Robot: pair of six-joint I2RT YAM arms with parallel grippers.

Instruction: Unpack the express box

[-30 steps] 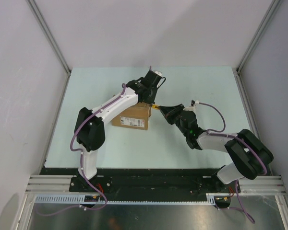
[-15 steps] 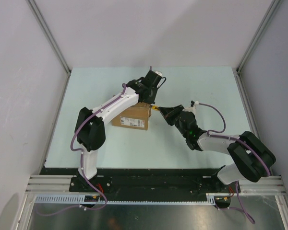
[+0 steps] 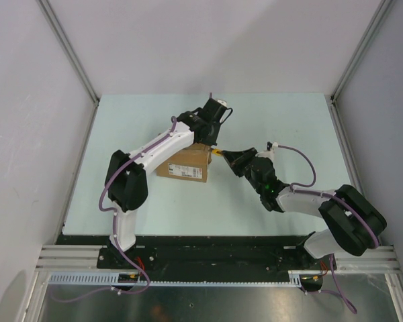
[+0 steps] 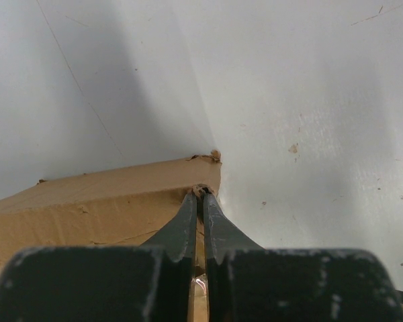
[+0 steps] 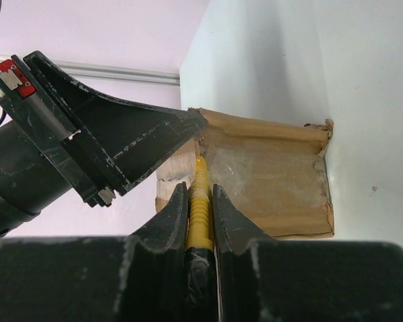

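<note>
The express box (image 3: 181,166) is a brown carton lying mid-table with its flaps down. My left gripper (image 3: 212,143) reaches over it from the left and is shut, tips resting on the box's far right top corner (image 4: 201,193). The cardboard top (image 4: 101,201) fills the lower left of the left wrist view. My right gripper (image 3: 227,155) is shut on a yellow-and-black utility knife (image 5: 200,204). The knife's yellow nose (image 3: 217,151) touches the taped end face of the box (image 5: 269,181), just below the left gripper's fingers (image 5: 141,141).
The pale table (image 3: 269,114) is bounded by white walls with metal posts at the back corners. The right arm's elbow (image 3: 346,215) sits near the front right. A metal rail (image 3: 208,255) runs along the near edge.
The right arm's rear links have shifted slightly. Both grippers, the knife and the box stay where they were.
</note>
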